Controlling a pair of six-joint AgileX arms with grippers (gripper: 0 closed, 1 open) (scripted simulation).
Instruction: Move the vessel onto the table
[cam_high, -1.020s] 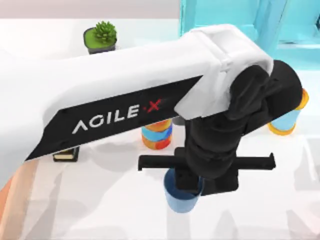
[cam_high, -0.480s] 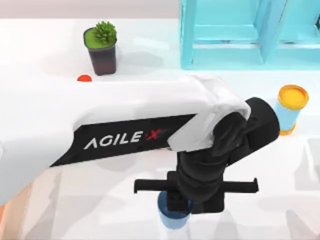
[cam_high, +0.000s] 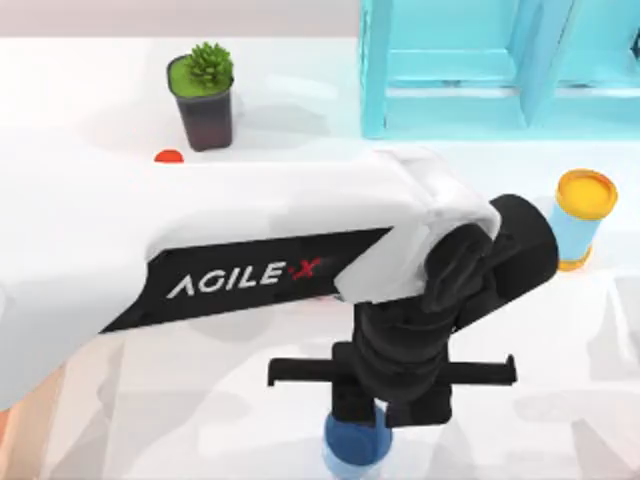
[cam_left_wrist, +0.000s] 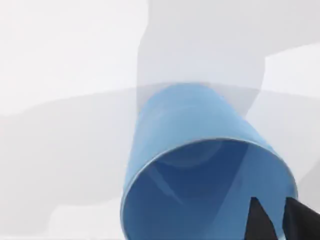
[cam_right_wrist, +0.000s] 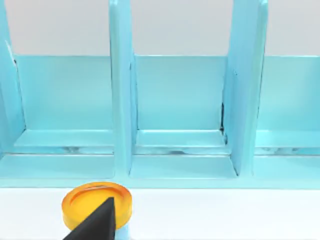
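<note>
The left gripper (cam_high: 372, 418), jaws pinching the blue vessel (cam_high: 355, 447), held it low over the white table (cam_high: 200, 400), release apparently remaining.

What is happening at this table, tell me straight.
The left arm is stretched across the table, its left gripper down at the near edge over the small blue vessel. In the left wrist view the vessel sits right under the camera, open mouth toward it, with a dark fingertip at its rim. The right gripper is parked facing the turquoise shelf, close to the yellow-ended cylinder.
</note>
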